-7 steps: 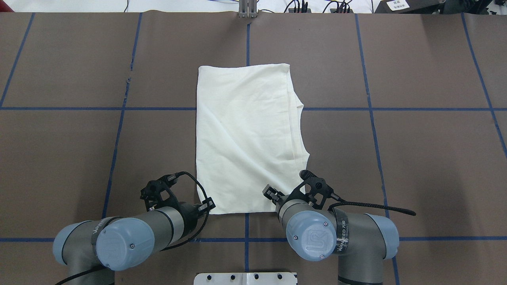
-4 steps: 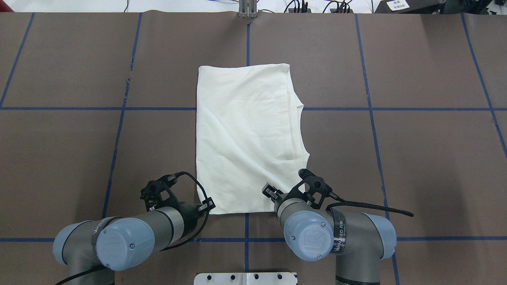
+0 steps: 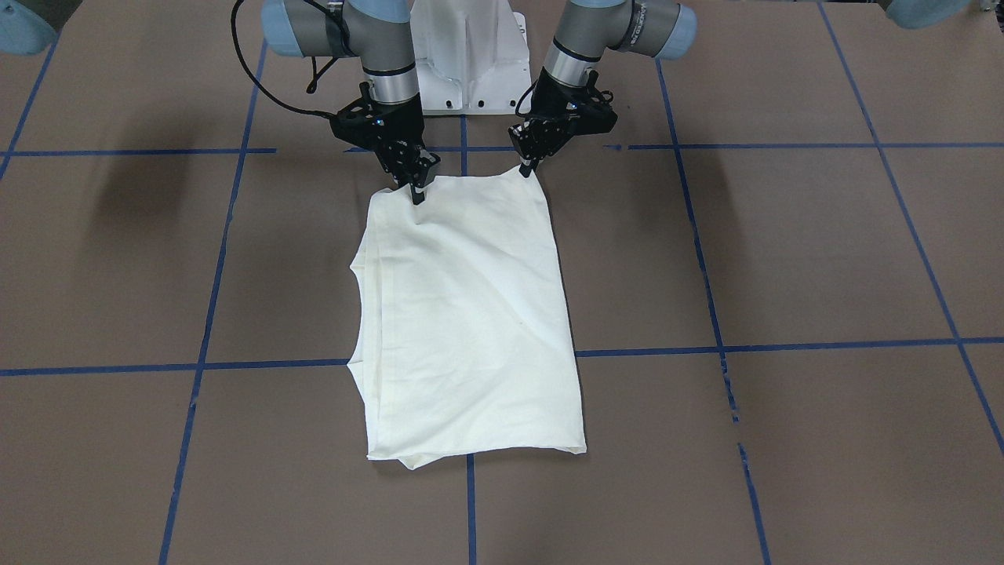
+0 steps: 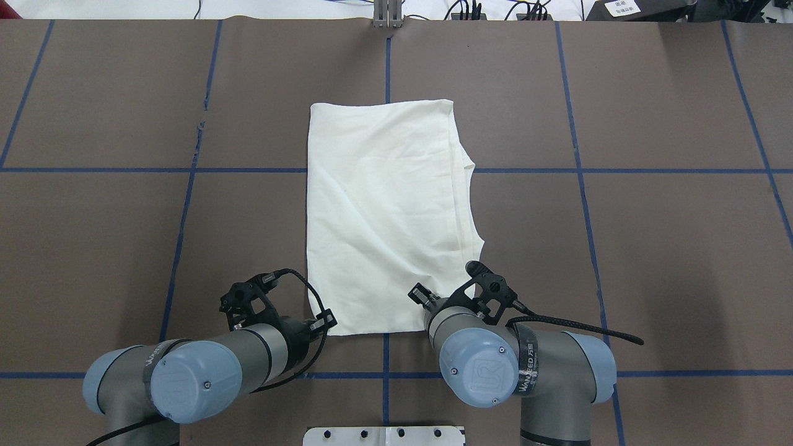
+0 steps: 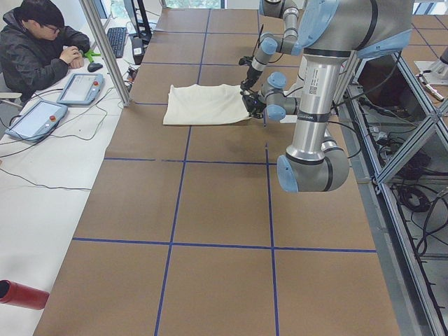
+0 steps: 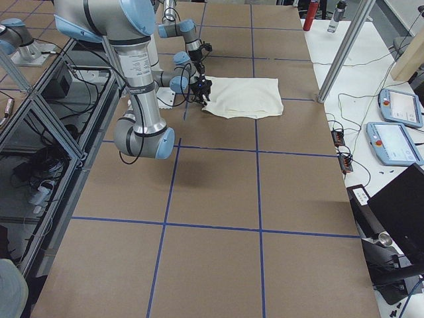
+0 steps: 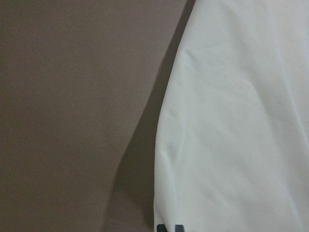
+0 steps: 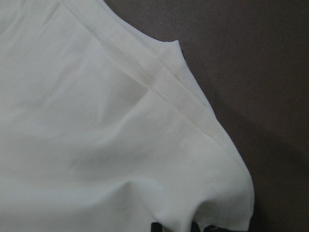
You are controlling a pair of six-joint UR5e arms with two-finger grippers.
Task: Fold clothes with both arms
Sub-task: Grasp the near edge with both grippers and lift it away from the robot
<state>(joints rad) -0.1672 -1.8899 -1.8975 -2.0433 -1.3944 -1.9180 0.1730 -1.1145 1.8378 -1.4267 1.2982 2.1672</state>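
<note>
The cream-white shirt lies folded into a tall rectangle with its plain side up; no print shows. It also shows in the front view. My left gripper is shut on the shirt's near left corner. In the left wrist view the cloth hangs slightly raised over its shadow. My right gripper is closing on the near edge close to the right corner. In the right wrist view the hemmed cloth puckers toward the fingertips. In the overhead view both black grippers show past the wrists.
The brown table cover carries a grid of blue tape lines. The white pedestal base stands behind the grippers. An operator sits at a side desk beyond a metal post. A red cylinder lies off the table.
My right arm has shifted slightly to the left with its gripper at the shirt's edge. The left arm and the shirt have not visibly moved.
</note>
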